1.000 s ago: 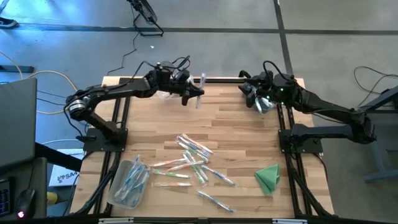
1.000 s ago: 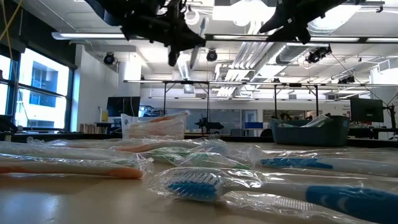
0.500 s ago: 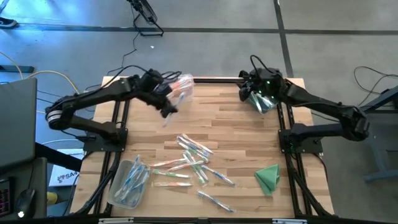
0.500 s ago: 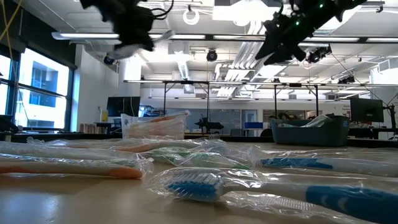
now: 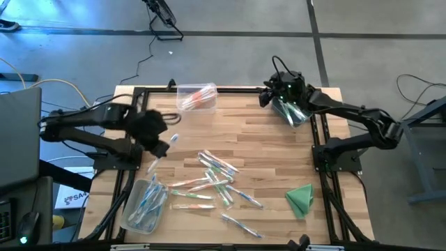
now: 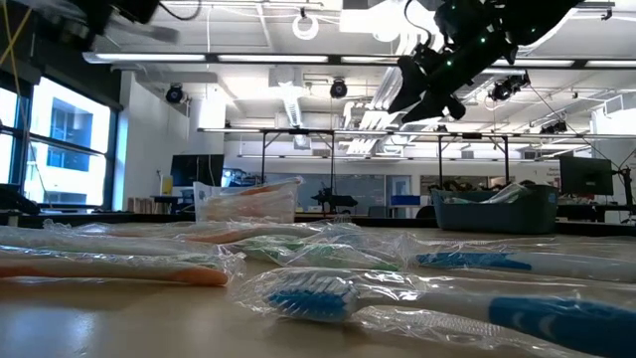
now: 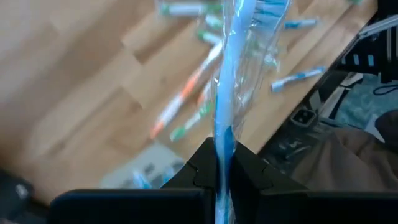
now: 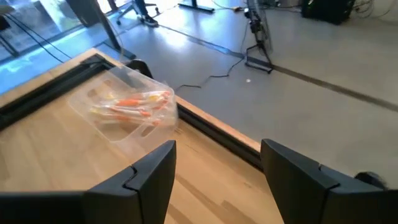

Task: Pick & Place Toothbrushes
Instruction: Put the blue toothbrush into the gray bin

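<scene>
1. Jaws first: my left gripper (image 7: 222, 163) is clamped on a blue toothbrush (image 7: 229, 74) in its clear wrapper, which sticks straight out past the fingers. From overhead that gripper (image 5: 162, 145) sits over the left side of the tabletop (image 5: 265, 139), with the wrapped brush poking out toward the middle.
2. Right gripper (image 8: 217, 168) has its jaws standing wide with nothing between them. It's up at the far right corner of the tabletop (image 5: 268, 96), hanging in the air.
3. Loose toothbrushes (image 5: 216, 180) are scattered in a pile around the middle and near part of the tabletop, all in clear wrappers, with orange, green and blue bits showing. One more lies apart, closer to the near edge (image 5: 240, 224).
4. Near-left corner has a clear bin (image 5: 145, 204) with several blue-ish brushes already in it.
5. Far edge, left of centre, has another clear bin (image 5: 195, 97) with orange brushes inside; my right wrist cam sees it well (image 8: 127, 107).
6. A third bin (image 5: 293, 111) with some brushes sits under the right arm at the far right, partly hidden.
7. Folded green cloth (image 5: 301, 199) is at the near right, well apart from the pile.
8. Low cam just shows a wrapped blue brush (image 6: 417, 303) close up and an orange one (image 6: 109, 268) to its left.
</scene>
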Controlling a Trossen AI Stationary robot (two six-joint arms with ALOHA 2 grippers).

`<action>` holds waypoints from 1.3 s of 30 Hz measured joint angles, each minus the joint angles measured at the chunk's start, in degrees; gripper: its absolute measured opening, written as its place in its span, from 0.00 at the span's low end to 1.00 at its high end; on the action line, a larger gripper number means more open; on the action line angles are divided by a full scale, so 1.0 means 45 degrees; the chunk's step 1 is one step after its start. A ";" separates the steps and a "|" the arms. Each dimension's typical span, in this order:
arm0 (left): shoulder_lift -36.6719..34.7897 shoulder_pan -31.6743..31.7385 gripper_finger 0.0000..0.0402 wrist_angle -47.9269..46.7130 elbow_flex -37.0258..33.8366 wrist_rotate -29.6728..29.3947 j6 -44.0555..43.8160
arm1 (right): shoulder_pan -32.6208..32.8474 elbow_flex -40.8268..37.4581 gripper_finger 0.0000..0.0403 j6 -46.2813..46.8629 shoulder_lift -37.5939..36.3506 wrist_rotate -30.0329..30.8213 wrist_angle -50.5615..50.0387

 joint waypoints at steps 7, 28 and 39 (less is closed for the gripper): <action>-0.0410 -0.4100 0.04 -0.0018 0.0000 -0.2334 -0.4152 | -0.0099 0.0000 0.56 0.0502 0.0124 -0.0446 0.0124; 0.4661 -1.2000 0.04 0.0210 -0.0034 -0.5617 -1.2833 | 0.0010 0.0000 0.56 -0.0326 0.0124 -0.1484 -0.0050; 0.6433 -1.3152 0.04 0.0597 -0.0034 -0.5180 -1.3842 | 0.0010 0.0000 0.56 -0.0229 0.0124 -0.1494 -0.0025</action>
